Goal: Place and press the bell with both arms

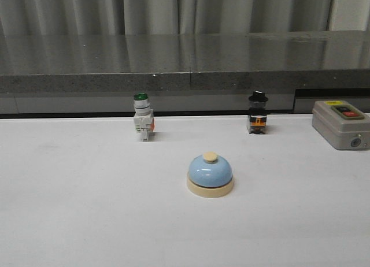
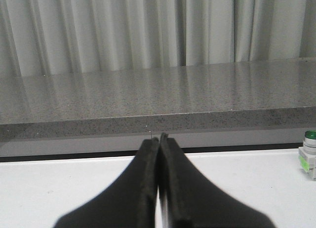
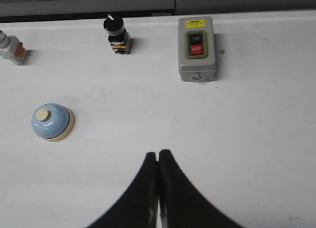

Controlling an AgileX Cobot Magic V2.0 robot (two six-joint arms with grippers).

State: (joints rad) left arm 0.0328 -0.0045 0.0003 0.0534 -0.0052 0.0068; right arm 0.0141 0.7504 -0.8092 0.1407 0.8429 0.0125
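Bell (image 1: 210, 173) upright, mid-table, nearer than green-capped switch (image 1: 142, 118) and black-knobbed switch (image 1: 258, 113). Untouched. Left gripper (image 2: 158, 137) pinched closed, empty. Right gripper (image 3: 157, 152) likewise, well right of bell. Placing, pressing both remaining.

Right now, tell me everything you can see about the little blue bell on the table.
The bell is a small light-blue dome, smooth and slightly glossy, on a wider round cream base, with a cream button on top. It stands upright on the white table, roughly centre, nearer the camera than the switches along the back. Nothing touches it but the table; neither arm appears in the front view, and in the right wrist view it sits well clear of the closed jaws.
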